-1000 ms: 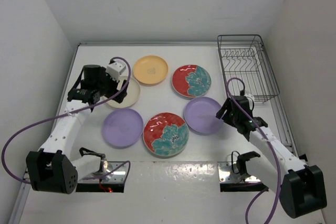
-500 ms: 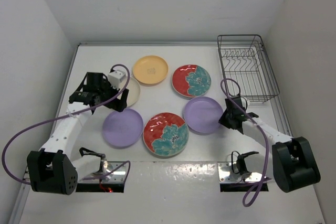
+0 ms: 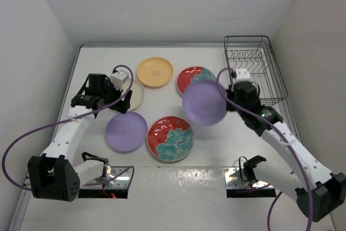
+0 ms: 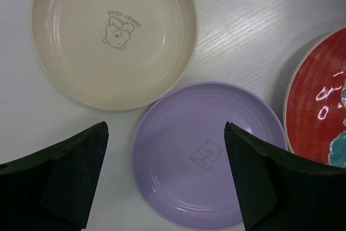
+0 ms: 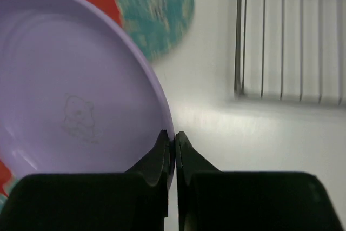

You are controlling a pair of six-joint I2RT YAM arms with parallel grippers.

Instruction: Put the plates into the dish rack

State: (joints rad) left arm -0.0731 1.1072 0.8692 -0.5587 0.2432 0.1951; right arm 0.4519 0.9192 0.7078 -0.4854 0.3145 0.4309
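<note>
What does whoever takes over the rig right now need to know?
Right gripper: shut on the rim of the held lilac plate, tilted above the table, left of the dish rack.
Left gripper: open, holding nothing, above the second lilac plate and cream plate.
Also on the table: orange-yellow plate, near red floral plate, far red floral plate.
Done: no plate racked.
Left: slot the held plate, then the other five.

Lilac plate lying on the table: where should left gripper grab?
Probably the lilac plate's raised rim on the left or near side, from above, one finger inside. It lies flat; cream plate and red floral plate crowd the far and right sides.
</note>
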